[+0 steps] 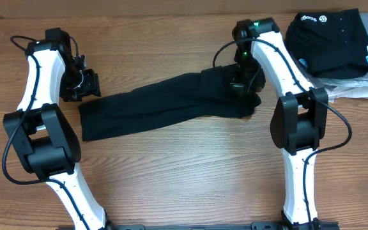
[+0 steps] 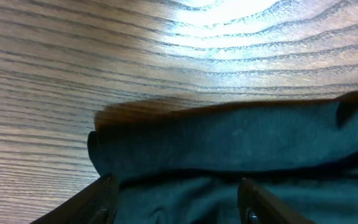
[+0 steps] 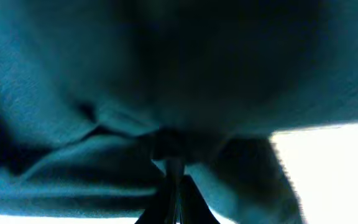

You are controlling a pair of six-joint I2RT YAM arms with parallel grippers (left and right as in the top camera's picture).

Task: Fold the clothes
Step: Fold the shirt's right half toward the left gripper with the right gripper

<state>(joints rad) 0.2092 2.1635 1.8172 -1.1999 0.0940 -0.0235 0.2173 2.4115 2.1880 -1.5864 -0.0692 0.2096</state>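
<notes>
Right gripper (image 3: 174, 167): fingers pressed together, pinching a bunched fold of the black T-shirt (image 3: 104, 93); dark cloth fills almost all of its wrist view.
Right gripper from above (image 1: 240, 86): pointing down at the shirt's right end, where the fabric is gathered into a lump.
Left gripper (image 2: 178, 198): fingers apart above the shirt's edge (image 2: 229, 143), with no cloth between them.
Left gripper from above (image 1: 89, 84): at the shirt's upper left corner.
Black T-shirt (image 1: 165, 105): lies on the table as a long narrow band, running from low left up to the right between the two grippers.
Table (image 1: 190, 166): wood-grain top, bare in front of the shirt.
Folded black garment (image 1: 328, 38): at the far right corner, white logo print on top, well apart from the shirt.
Grey and white pieces (image 1: 356, 86): folded beneath that garment.
</notes>
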